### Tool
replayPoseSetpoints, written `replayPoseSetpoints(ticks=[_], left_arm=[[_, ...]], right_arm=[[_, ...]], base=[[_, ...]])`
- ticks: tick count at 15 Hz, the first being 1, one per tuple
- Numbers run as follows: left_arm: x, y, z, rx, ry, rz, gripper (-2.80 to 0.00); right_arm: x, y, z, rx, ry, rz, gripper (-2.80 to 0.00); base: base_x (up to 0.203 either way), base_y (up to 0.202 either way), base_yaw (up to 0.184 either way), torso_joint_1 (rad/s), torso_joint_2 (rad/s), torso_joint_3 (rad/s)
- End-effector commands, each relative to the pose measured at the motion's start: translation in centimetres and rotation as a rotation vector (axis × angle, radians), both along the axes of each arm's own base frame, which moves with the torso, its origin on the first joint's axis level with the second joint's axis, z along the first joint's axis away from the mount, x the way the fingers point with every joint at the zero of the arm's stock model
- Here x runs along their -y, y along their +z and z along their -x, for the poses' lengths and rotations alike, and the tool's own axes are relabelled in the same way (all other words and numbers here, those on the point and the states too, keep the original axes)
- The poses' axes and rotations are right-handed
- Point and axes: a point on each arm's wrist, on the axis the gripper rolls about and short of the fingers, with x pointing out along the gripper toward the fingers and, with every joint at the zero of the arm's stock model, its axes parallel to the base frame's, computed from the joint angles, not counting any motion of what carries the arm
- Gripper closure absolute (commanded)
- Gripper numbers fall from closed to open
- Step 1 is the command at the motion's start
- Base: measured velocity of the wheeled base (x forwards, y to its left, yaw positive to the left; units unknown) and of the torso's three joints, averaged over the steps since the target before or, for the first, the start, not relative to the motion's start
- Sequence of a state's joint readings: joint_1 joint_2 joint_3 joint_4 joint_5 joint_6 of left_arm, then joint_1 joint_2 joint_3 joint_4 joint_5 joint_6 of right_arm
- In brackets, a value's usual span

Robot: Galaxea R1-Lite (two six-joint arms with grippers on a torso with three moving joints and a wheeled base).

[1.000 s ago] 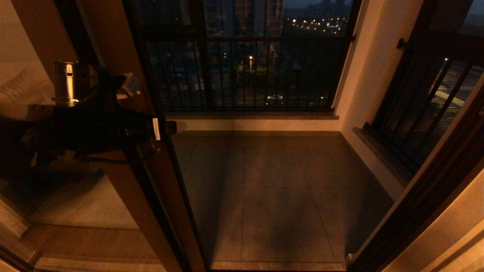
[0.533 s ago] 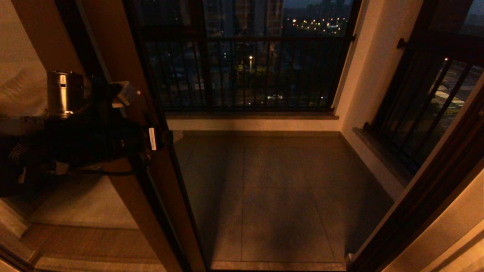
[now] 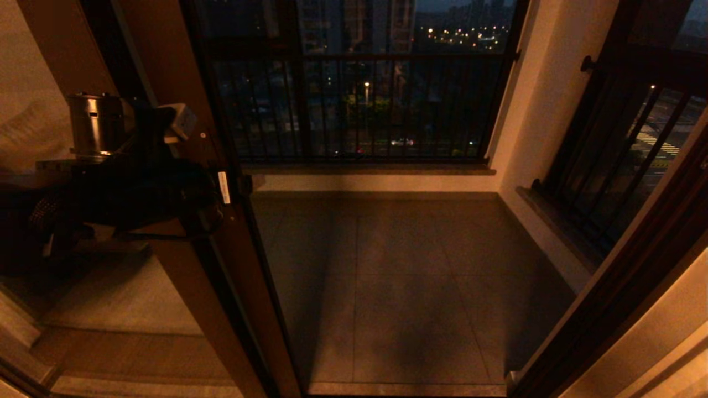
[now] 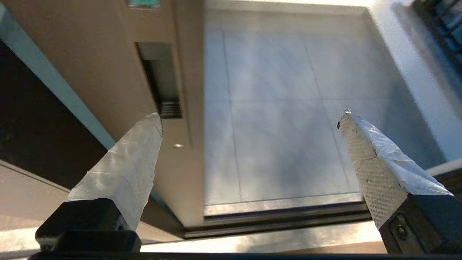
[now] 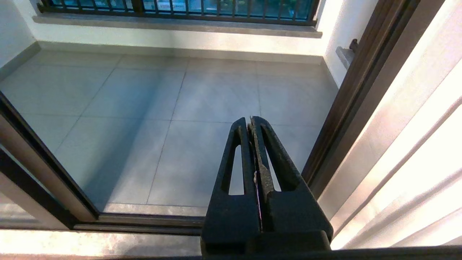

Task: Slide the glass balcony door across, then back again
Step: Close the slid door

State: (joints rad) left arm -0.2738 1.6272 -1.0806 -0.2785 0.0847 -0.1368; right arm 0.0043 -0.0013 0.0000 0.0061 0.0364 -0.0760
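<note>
As our left gripper (image 4: 249, 119), fingers spread, is lifting back beside the glass balcony door (image 3: 221, 265)'s handle slot (image 4: 160, 81), we are judging the return slide unstarted.

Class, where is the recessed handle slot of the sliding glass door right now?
In the left wrist view, the handle slot sits in the brown door frame, just beyond the left claw, whose fingers are open. The tiled balcony floor lies beside it.

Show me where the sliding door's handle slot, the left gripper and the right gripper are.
handle slot (image 4: 160, 81), left wrist view, middle of the dark recess in the door frame.
left gripper (image 4: 251, 115), left wrist view, midway between its open fingertips.
right gripper (image 5: 251, 122), right wrist view, its closed fingertips.
</note>
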Motion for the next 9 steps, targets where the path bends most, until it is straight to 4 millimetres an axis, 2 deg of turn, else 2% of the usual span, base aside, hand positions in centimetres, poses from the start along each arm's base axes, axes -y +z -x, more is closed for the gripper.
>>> replayPoseSetpoints(ticks=[1, 3, 9], left_arm=[[0.3, -0.6, -1.1, -0.017, 0.004, -0.005, -2.8], [0.4, -0.5, -1.8, -0.008, 0.024, -0.009, -2.8], [0.5, -0.7, -2.1, -0.014, 0.029, -0.01, -2.8]], right_arm=[[0.0, -0.1, 0.0, -0.003, -0.001, 0.001, 0.0], [0.0, -0.1, 0.0, -0.003, 0.001, 0.001, 0.0], [0.0, -0.1, 0.0, -0.003, 0.001, 0.001, 0.0]], base=[[0.0, 0.0, 0.0, 0.0, 0.0, 0.0], [0.0, 0.0, 0.0, 0.0, 0.0, 0.0], [0.0, 0.0, 0.0, 0.0, 0.0, 0.0]])
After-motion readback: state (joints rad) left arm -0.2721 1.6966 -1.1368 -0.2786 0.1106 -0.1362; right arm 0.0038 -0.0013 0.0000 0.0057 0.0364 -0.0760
